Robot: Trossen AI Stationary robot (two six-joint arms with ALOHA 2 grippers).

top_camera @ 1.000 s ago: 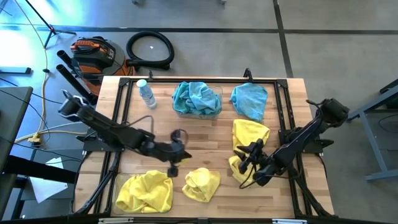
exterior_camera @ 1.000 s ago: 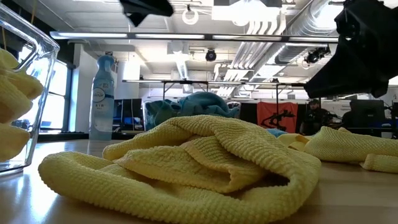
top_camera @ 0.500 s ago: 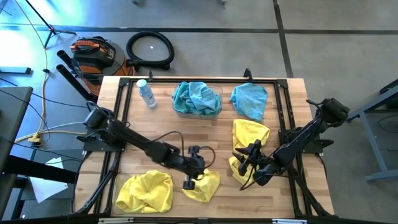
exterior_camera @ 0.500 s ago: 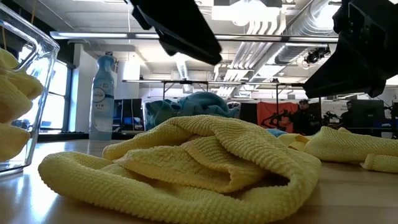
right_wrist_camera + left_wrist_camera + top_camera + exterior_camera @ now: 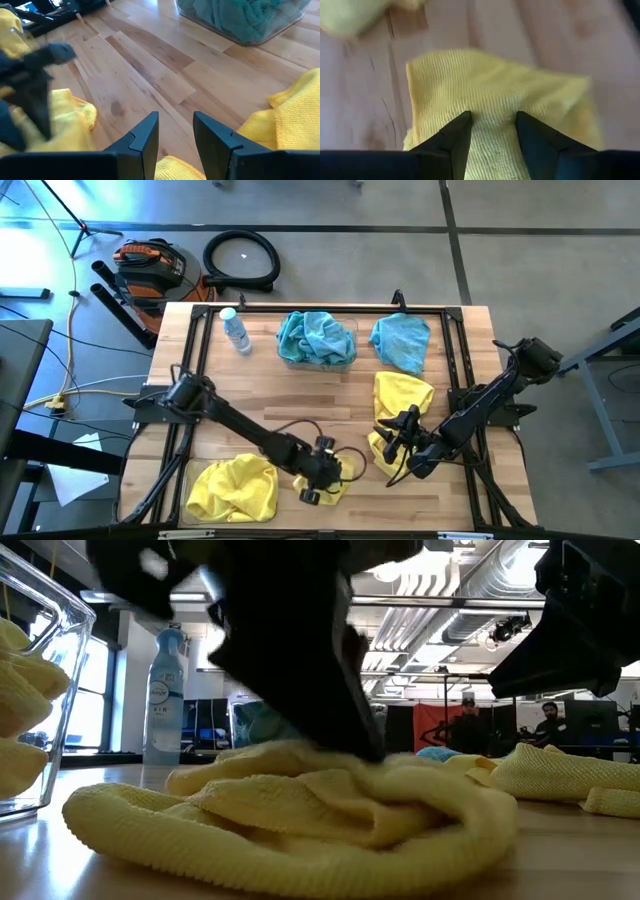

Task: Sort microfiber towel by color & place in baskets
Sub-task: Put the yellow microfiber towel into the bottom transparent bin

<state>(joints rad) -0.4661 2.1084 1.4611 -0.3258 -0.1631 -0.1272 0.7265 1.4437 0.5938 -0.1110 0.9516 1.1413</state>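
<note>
A clear basket (image 5: 196,492) at the near left of the wooden surface (image 5: 250,390) is holding yellow towels (image 5: 233,488). Beside it, the left gripper (image 5: 318,486) is pressing parted jaws onto a loose yellow towel (image 5: 338,476). The right gripper (image 5: 389,442), jaws parted and empty, is hovering over another yellow towel (image 5: 400,398).

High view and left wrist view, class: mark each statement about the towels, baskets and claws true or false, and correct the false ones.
1. The left claw is down at a yellow towel. True.
2. The far basket holds yellow towels. False: it holds teal-blue towels.
3. The left claw's fingers are open. True.
4. A teal-blue towel lies loose on the table. True.
5. The water bottle lies inside a basket. False: it stands on the table, outside the baskets.
</note>
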